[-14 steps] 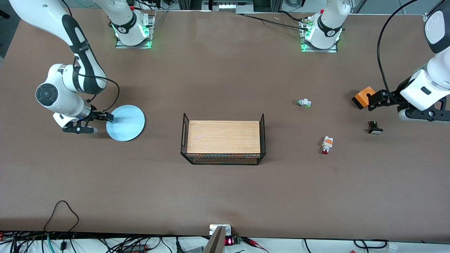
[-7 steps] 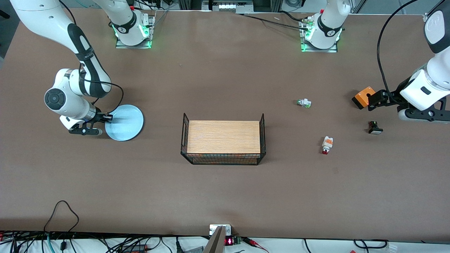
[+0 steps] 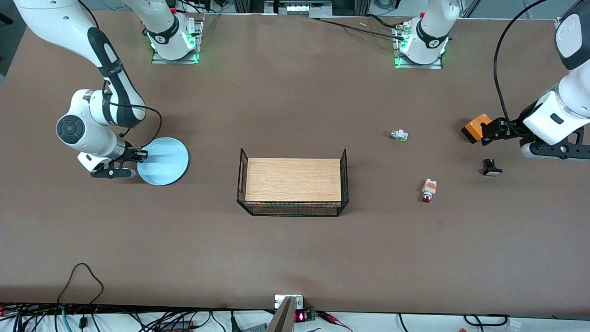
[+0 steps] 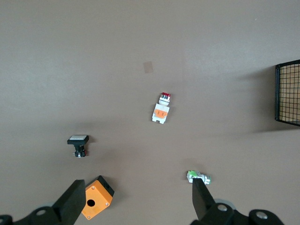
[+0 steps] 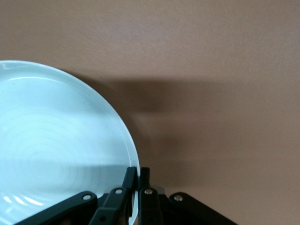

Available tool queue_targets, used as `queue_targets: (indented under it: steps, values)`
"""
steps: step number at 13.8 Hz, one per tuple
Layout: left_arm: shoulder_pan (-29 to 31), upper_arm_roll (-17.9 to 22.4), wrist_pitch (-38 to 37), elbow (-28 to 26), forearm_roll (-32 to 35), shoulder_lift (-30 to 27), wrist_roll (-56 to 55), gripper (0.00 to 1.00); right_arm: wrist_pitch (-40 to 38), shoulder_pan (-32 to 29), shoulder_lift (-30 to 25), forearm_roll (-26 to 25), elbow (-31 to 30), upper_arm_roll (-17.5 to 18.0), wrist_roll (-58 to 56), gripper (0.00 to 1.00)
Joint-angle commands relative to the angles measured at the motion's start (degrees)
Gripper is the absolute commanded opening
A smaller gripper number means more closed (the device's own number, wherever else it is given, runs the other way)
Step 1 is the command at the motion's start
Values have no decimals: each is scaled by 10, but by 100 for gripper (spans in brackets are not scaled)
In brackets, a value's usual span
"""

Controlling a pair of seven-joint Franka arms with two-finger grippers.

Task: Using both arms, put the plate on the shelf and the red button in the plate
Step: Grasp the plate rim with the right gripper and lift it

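Observation:
The pale light-blue plate point(image 3: 163, 161) is at the right arm's end of the table. My right gripper point(image 3: 140, 157) is closing on its rim; in the right wrist view the fingers point(image 5: 138, 177) pinch the plate's edge point(image 5: 70, 140). The red button point(image 3: 428, 189), white with an orange band and red tip, lies on the table toward the left arm's end; it shows in the left wrist view point(image 4: 161, 108). My left gripper point(image 3: 488, 131) is open and empty, up over the orange box point(image 3: 476, 127); in its wrist view point(image 4: 136, 204) the fingers spread wide.
A wire basket with a wooden board point(image 3: 293, 186) stands mid-table. A white part with green tip point(image 3: 398, 135), the orange box with a hole point(image 4: 96, 197) and a small black part point(image 3: 491, 167) lie near the red button.
My right gripper has come down a little to the plate's rim and is closing on it. The left arm has not moved.

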Motion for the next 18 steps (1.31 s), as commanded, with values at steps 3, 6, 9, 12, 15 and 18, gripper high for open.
queue_targets:
  steps: [3,6,9,12,15,18]
  values:
    - [1,-3,-10,15,10,5,9,100,-170,-3,-84,48,74,25,-5,0]
    - [1,-3,-11,15,10,5,9,100,-260,-2,-125,96,126,30,-3,0]
    - [1,-3,-11,15,10,4,9,100,-342,19,-155,172,188,30,58,0]
    - [1,-3,-11,15,10,4,10,100,-401,58,-161,215,246,30,199,0]
    - [0,-3,-11,15,10,4,10,100,-409,109,-160,266,284,30,352,0]
    - [1,-3,-11,15,10,4,11,100,-375,181,-133,272,313,30,507,0]
